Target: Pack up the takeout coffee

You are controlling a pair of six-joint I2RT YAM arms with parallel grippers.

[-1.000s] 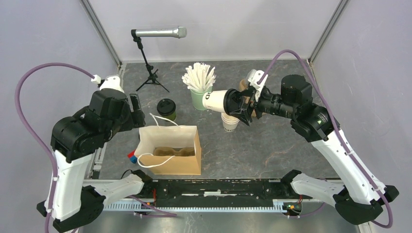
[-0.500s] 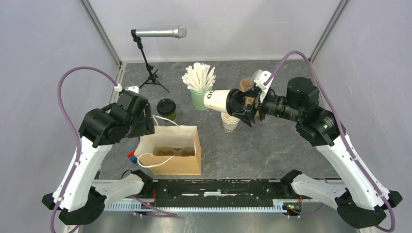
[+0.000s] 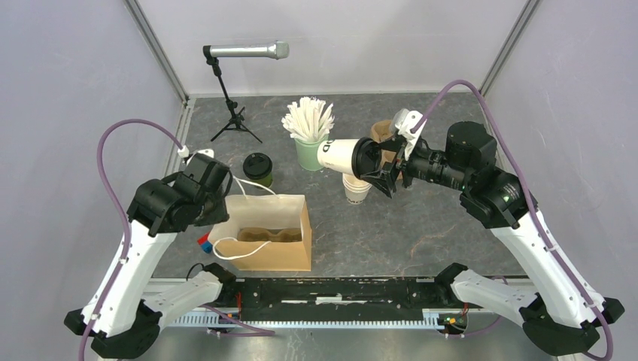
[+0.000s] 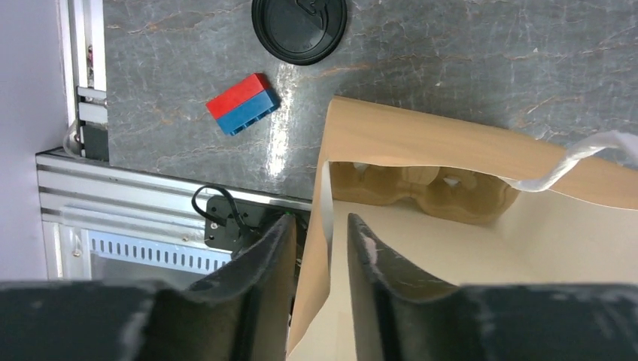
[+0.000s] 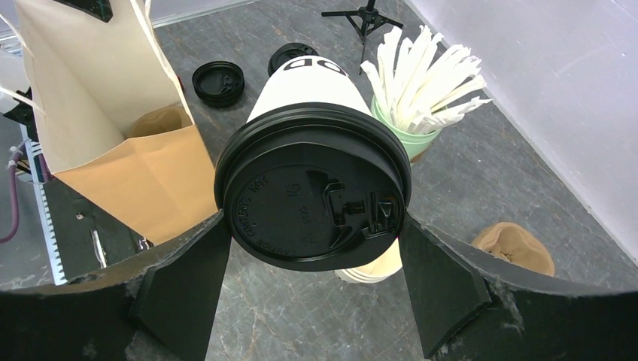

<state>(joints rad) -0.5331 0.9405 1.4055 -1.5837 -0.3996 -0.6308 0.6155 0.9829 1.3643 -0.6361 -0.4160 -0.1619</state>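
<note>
**A:** Over the middle of the tabletop, toward its far edge, our right claw (image 3: 374, 167) is clenched on the white cup (image 3: 337, 155) at its lidded end.

**B:** How does the cup lie?

**A:** It lies on its side in the air. Its long axis runs from left edge to right edge, with the lid facing the right edge and the base facing the left, next to the sticks cup (image 3: 308, 150).

**B:** And the bag (image 3: 274, 256)?

**A:** It stands open by the near edge, left of centre, so it is toward the near-left of the cup and lower. We judge the cup must be turned upright, base down, before it can go into the carrier (image 3: 263, 235) inside.

**B:** What about our left claw (image 4: 321, 219)?

**A:** It sits astride the bag's left wall with one finger on each side. We see gaps beside the paper, so we take it as parted and not pinching.

**B:** Where is the olive cup (image 3: 257, 168)?

**A:** It stands upright just beyond the bag's far-left corner. Our left arm is the nearer one to it.
</note>
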